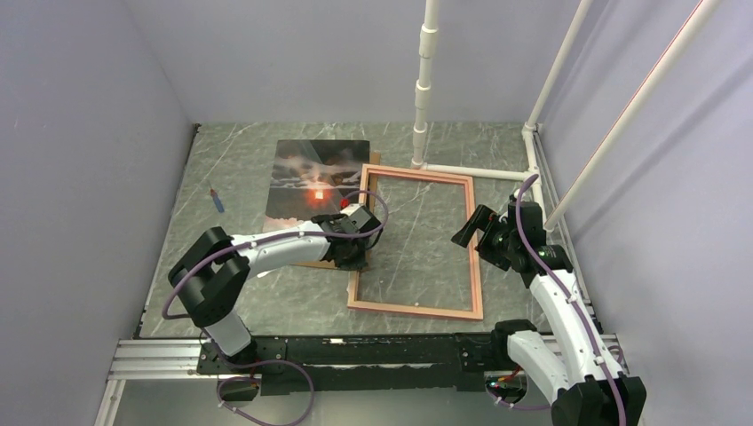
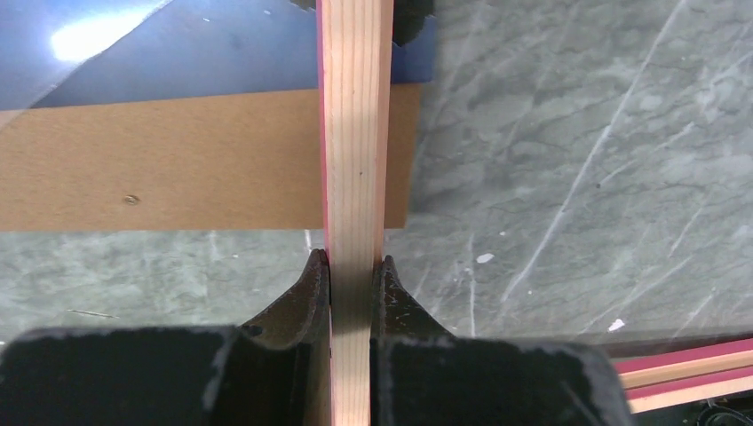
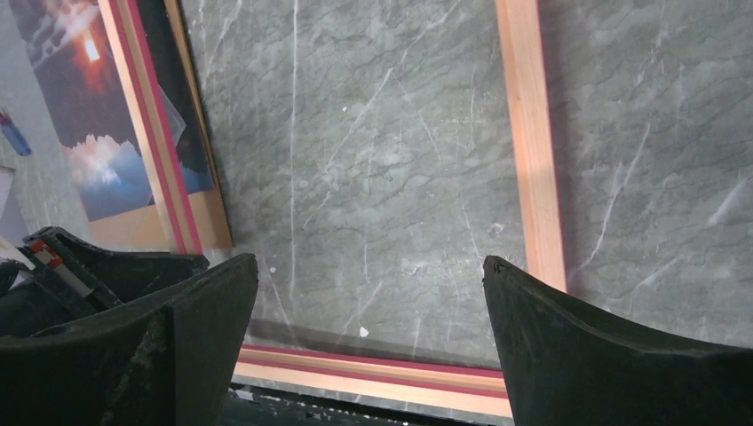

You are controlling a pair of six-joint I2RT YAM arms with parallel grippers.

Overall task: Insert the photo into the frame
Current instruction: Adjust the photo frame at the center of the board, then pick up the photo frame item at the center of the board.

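one rail of the frame (image 1: 413, 309), its left, sits clamped in the left gripper (image 2: 355, 266) beside the photo (image 1: 311, 173) and brown board (image 2: 178, 160), while the right gripper (image 3: 368, 266) hovers over the frame, fingers (image 3: 577, 355) spread wide.

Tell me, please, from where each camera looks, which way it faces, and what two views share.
Top external: high behind the robot, looking down on the table; left claw and right claw show.
Left wrist: looks along the left claw, shut on the frame.
Right wrist: looks down past the open right claw into the frame.
Shared: top and right wrist both show the photo.
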